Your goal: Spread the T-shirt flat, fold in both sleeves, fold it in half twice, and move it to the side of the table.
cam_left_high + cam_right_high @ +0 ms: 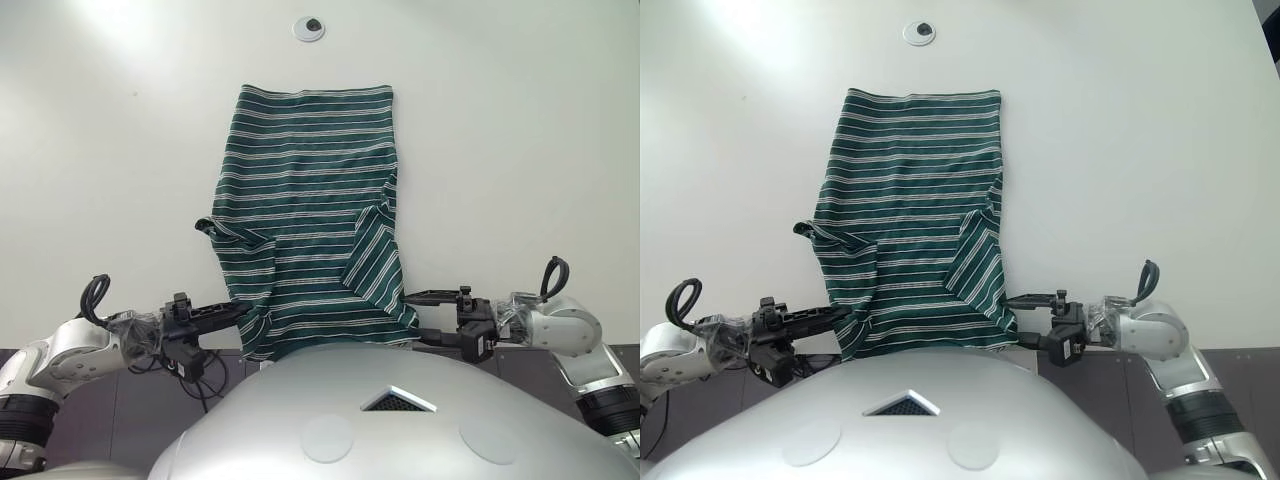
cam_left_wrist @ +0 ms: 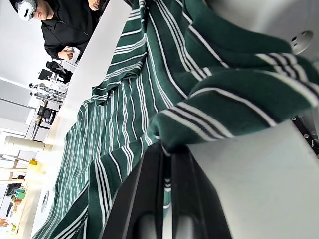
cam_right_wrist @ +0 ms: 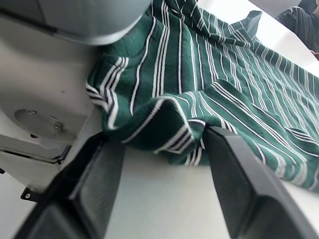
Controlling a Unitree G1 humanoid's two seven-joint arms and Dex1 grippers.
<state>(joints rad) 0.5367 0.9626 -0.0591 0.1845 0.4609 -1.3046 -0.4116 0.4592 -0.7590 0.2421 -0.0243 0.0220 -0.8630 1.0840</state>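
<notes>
Nearest, L side: left gripper (image 2: 167, 149) is at the near-left corner of the T-shirt (image 1: 305, 190), fingers pressed together w/ a strip of striped cloth pinched between them. Opposite, right gripper (image 3: 159, 142) is at the near-right corner, fingers spread, one on each side of the rumpled edge. Cloth sits in the gap but isn't clamped. Arms come in from the sides, roughly level w/ each other, so neither is nearer; one corner each.

Shirt lies mid-table (image 1: 500, 150), long axis running straight away from the robot. Near end is at the grippers, far end is a straight edge well out. Left sleeve (image 1: 232, 235) and right sleeve (image 1: 375, 255) both look turned in over the body; right flap is a bit wrinkled. Small round disc (image 1: 309, 28) sits on the table beyond the far edge, apart from the cloth.

Judgement: sleeves done, 1st half-fold pending. Key geometry: fold runs along the long axis, near edge carried away from the grippers toward the far edge. R has to close on its corner before any lift, else the fold goes skew.
</notes>
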